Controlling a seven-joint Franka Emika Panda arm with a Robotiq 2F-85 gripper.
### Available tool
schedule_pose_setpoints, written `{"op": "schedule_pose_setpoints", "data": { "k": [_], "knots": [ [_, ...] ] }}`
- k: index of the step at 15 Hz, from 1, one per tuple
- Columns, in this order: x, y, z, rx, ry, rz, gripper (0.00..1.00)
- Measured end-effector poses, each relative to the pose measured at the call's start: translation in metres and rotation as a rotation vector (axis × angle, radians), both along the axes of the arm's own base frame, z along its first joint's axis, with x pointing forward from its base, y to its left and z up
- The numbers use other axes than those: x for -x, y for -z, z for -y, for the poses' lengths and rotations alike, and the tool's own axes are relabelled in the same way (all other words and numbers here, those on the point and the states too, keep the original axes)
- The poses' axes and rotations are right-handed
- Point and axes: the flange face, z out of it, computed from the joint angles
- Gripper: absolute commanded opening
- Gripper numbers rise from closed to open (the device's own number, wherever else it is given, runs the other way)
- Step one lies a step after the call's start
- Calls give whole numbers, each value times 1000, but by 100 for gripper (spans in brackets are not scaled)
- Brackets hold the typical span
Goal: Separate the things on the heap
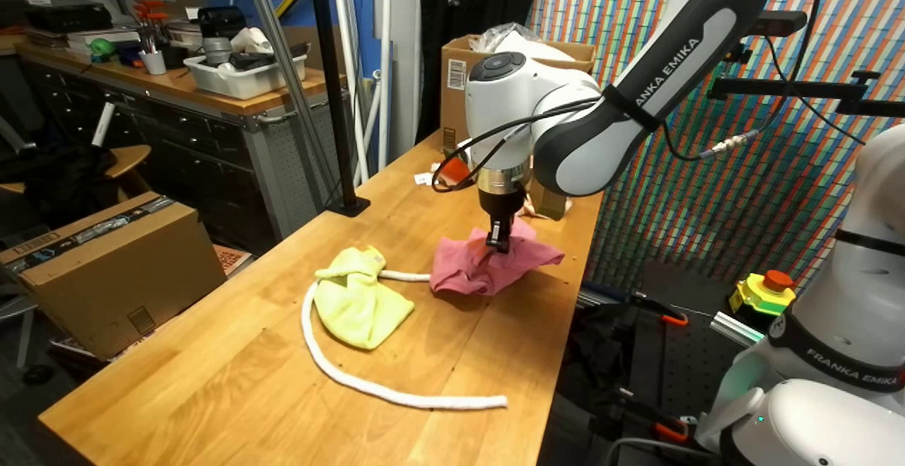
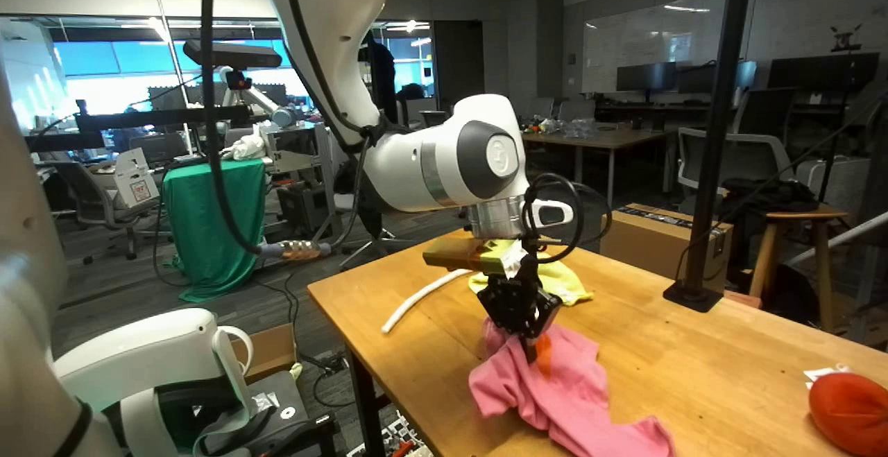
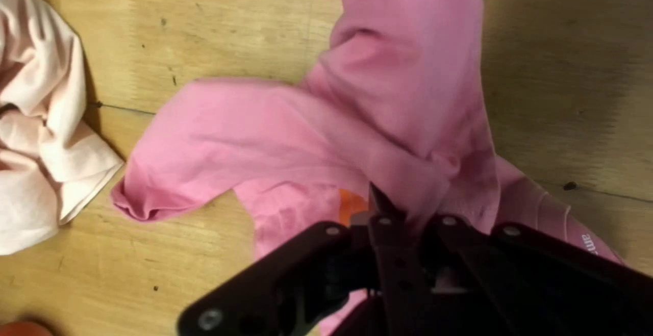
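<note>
The pink cloth is gripped in the fingers near the robot-side edge of the bench; if the rope is snagged beneath it (the end there is hidden), the yellow-green cloth draped over the rope could be dragged along.

A black post stands on one long edge of the desk. In an exterior view, an open cardboard box stands at the desk's far end, clear plastic bunched on top, a red-orange rounded object lying on the desk near it. Beyond the post's edge sit a taped carton and, farther off, a drawer cabinet bearing a white bin. A green drape hangs beyond the opposite end.
</note>
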Motion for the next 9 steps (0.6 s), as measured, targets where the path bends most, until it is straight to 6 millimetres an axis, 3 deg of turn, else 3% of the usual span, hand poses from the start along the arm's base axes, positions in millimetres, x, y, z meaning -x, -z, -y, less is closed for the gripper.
{"op": "schedule_pose_setpoints", "data": {
  "k": [9],
  "knots": [
    [24,-2,-19,-177,16,-84,6]
  ]
}}
